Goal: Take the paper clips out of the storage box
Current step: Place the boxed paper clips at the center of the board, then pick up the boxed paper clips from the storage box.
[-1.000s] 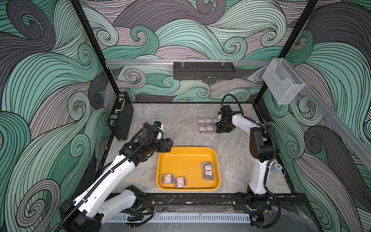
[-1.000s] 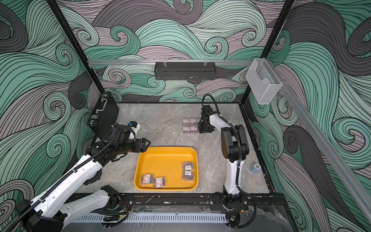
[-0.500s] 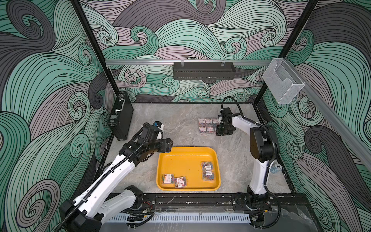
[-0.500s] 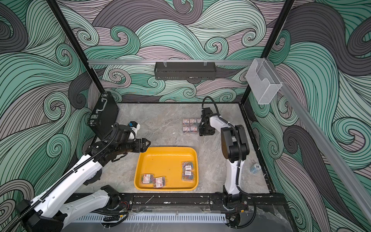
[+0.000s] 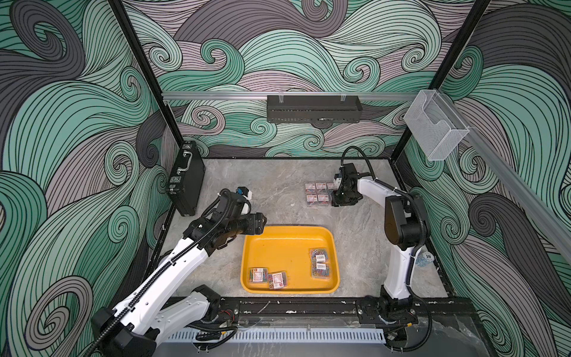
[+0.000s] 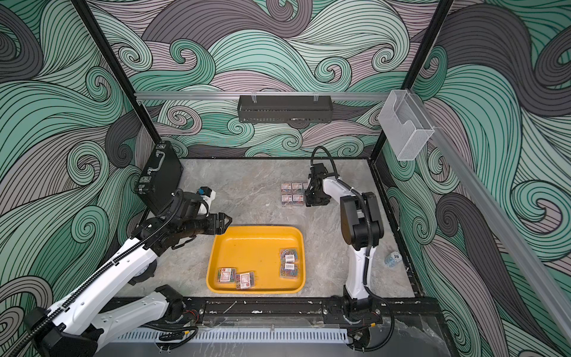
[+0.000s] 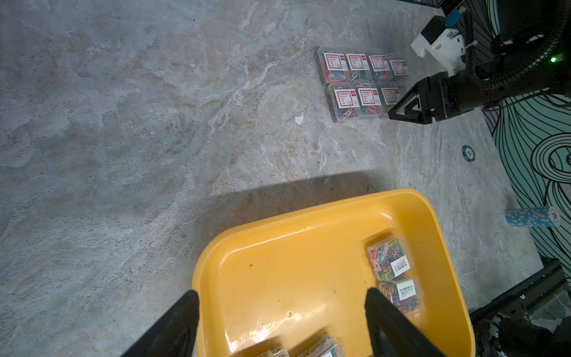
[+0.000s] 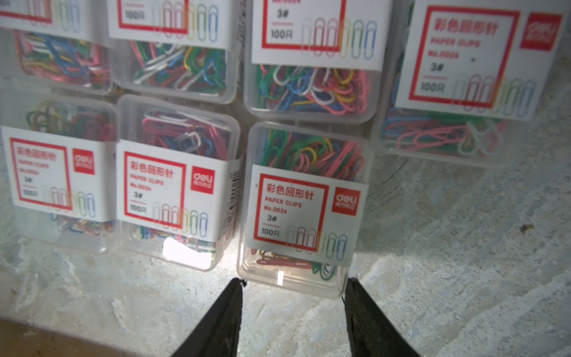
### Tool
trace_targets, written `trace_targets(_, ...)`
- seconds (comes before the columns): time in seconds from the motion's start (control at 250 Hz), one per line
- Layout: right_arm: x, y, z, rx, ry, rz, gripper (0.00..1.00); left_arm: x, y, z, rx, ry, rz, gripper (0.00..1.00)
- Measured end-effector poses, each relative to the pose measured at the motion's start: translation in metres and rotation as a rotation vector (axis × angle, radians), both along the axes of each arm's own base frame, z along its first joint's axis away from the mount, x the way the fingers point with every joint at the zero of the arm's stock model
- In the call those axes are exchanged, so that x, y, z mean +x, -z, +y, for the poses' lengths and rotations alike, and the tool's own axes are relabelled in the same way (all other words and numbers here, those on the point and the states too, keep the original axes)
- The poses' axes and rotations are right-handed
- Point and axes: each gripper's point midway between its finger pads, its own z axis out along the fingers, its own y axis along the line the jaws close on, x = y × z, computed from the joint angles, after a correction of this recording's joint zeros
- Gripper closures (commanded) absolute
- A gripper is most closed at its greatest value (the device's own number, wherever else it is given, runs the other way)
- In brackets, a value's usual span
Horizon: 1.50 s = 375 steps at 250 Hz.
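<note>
Roughly one-third done: seven boxes of paper clips (image 5: pixel 318 193) sit grouped on the surface (image 5: pixel 272 185), and four lie in the storage box (image 5: pixel 287 228).
At the group, the right pincer (image 8: pixel 295 279) stands released, tips at the nearest box's edge. The left pincer (image 7: pixel 281 290) hangs parted and empty over the storage box's corner. Next, I judge, a pincer must descend inside and close across one box.

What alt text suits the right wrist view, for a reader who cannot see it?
Seven clear, red-and-white labelled boxes of coloured paper clips lie in two rows on a grey marbled table. The right gripper is open, its black fingertips at the near edge of the closest box.
</note>
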Motion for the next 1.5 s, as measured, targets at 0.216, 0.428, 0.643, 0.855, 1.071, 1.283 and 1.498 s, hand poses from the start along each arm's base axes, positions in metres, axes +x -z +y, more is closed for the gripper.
trace_targets(0.216, -0.003, -0.004, 0.0, 0.003, 0.0, -0.007, 0.46, -0.002, 0.0, -0.005, -0.004, 0.017, 0.003, 0.18)
trace_targets(0.428, -0.02, -0.036, -0.003, -0.004, -0.002, -0.07, 0.46, -0.007, 0.012, -0.029, 0.0, 0.078, 0.035, 0.18)
trace_targets(0.643, -0.038, -0.054, 0.003, -0.002, -0.005, -0.116, 0.46, -0.025, 0.039, -0.074, 0.051, 0.184, 0.087, 0.18)
trace_targets(0.855, -0.061, -0.043, 0.005, -0.007, 0.008, -0.086, 0.45, -0.039, 0.075, -0.113, 0.215, 0.27, 0.133, 0.18)
trace_targets(1.071, -0.075, -0.049, 0.0, 0.001, 0.042, -0.102, 0.45, -0.044, 0.084, -0.159, 0.321, 0.383, 0.094, 0.18)
trace_targets(1.283, -0.081, -0.052, -0.01, -0.006, 0.082, -0.117, 0.43, -0.053, 0.098, -0.182, 0.383, 0.544, 0.086, 0.19)
trace_targets(1.498, -0.089, -0.044, -0.037, -0.016, 0.17, -0.093, 0.43, -0.061, 0.101, -0.204, 0.371, 0.699, 0.087, 0.22)
